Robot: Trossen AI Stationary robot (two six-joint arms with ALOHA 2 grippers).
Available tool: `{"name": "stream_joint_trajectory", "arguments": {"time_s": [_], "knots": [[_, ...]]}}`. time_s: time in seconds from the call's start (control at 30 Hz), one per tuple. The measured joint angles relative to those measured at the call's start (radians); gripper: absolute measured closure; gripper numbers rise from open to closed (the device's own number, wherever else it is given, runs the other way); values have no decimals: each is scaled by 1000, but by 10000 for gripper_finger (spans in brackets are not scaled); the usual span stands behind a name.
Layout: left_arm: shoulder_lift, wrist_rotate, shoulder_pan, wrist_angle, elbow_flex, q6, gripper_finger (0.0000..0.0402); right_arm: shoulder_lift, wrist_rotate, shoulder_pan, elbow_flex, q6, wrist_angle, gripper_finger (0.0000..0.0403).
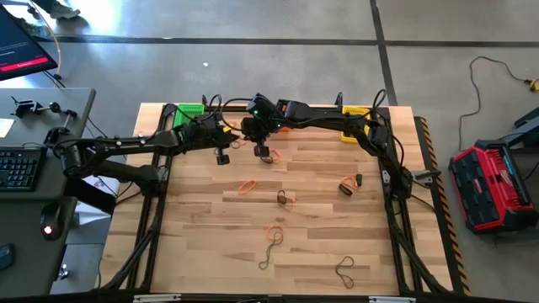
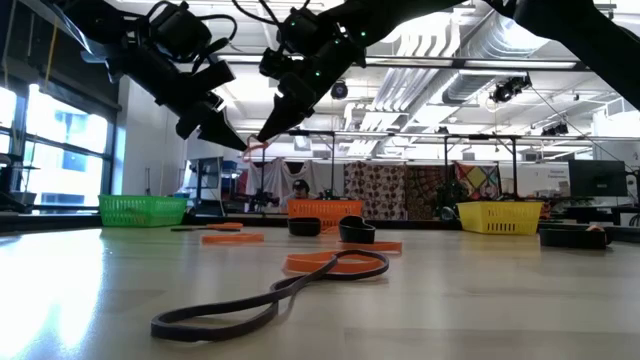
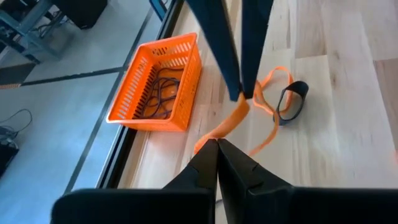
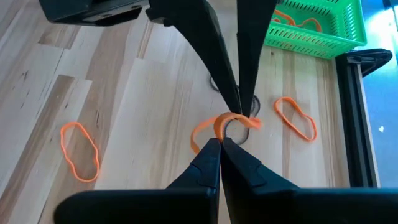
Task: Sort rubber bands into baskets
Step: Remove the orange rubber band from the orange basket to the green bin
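Orange rubber band (image 3: 233, 118) hangs stretched between both closed grippers, above the far middle of the table (image 1: 320, 244). The left gripper (image 3: 217, 144) pinches one end, the right gripper (image 4: 220, 142) the other, tips nearly meeting. The orange basket (image 3: 140, 102) lies just beyond, nearer the right arm, though either could carry it over.

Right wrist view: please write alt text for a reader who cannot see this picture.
Two shut dark grippers, the right gripper near and the left gripper opposite, pinch one orange rubber band between them above a wooden table. Two more orange bands lie loose on the wood, and a green basket holding orange bands stands at the table's edge.
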Motion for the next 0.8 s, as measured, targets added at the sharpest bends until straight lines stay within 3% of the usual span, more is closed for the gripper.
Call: {"name": "stream_joint_trajectory", "arguments": {"time_s": [0.17,0.57,0.8], "knots": [[0,-5,-6,-7,0,3,373,0,0,0,0,0,-16,403],[0,33,-6,-24,0,-27,269,0,0,0,0,-8,-36,403],[0,73,-6,-24,0,-31,238,0,-8,0,0,-12,-37,403]]}}
